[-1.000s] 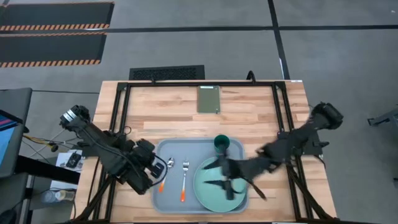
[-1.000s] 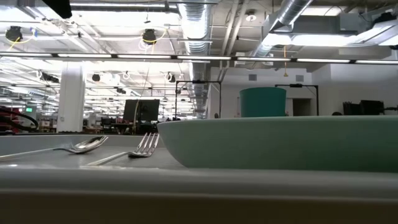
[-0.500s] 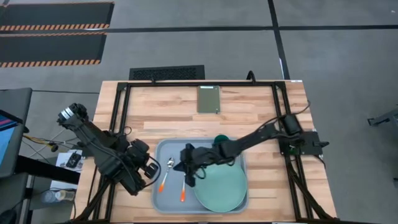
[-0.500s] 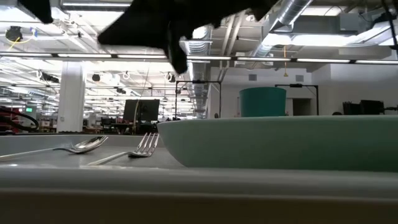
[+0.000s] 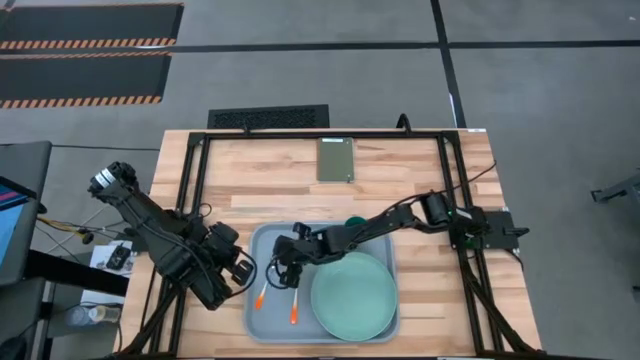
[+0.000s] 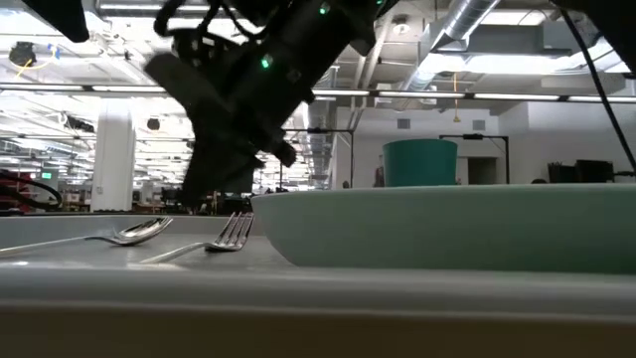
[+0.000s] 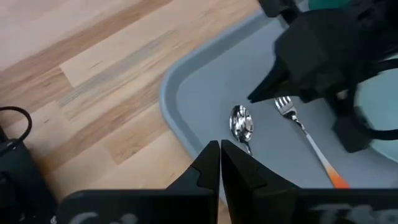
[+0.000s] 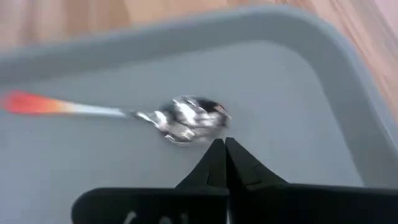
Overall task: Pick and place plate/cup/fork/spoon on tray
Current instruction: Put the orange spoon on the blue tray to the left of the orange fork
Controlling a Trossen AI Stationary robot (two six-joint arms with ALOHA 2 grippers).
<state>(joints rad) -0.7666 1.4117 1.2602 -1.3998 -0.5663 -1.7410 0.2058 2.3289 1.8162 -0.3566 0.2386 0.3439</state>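
- Right end effector (image 5: 283, 268) closed, empty, poised over the tray (image 5: 262, 316) near the spoon (image 5: 267, 279) and fork (image 5: 297, 290).
- Left end effector (image 5: 240, 270) closed, empty, beside the tray's edge.

Two dark jointed arms with black cabling, small green lights, pointed jaws.

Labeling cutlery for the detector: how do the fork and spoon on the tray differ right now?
The spoon has a rounded silver bowl; the fork ends in tines. In the high view the spoon lies nearer the tray's left rim, the fork beside the plate. The shut right gripper hovers above the spoon's bowl, not the fork. Both have orange handles and lie flat on the tray.
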